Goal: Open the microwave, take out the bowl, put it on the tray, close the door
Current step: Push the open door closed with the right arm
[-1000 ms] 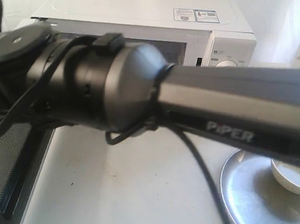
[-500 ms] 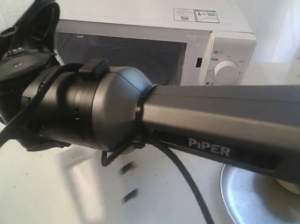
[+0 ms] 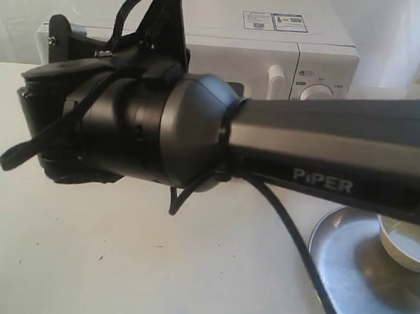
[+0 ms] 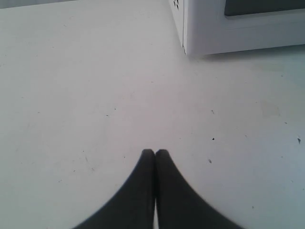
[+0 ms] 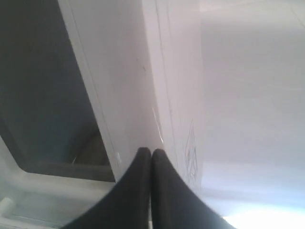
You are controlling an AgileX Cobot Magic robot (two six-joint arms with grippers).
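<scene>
My right fingers (image 5: 146, 158) are pressed together at the white frame of the door (image 3: 229, 57). The door looks shut against the microwave (image 3: 206, 22) beyond them, with its handle (image 3: 275, 78) upright at the right. My left fingers (image 4: 148, 160), also together, hang over the table (image 4: 71, 71) near a corner of it, so the right arm is nearer. The bowl (image 3: 407, 244) sits on the tray (image 3: 345, 284), near right; my arm hides most of the door, so I cannot tell whether it is latched.
</scene>
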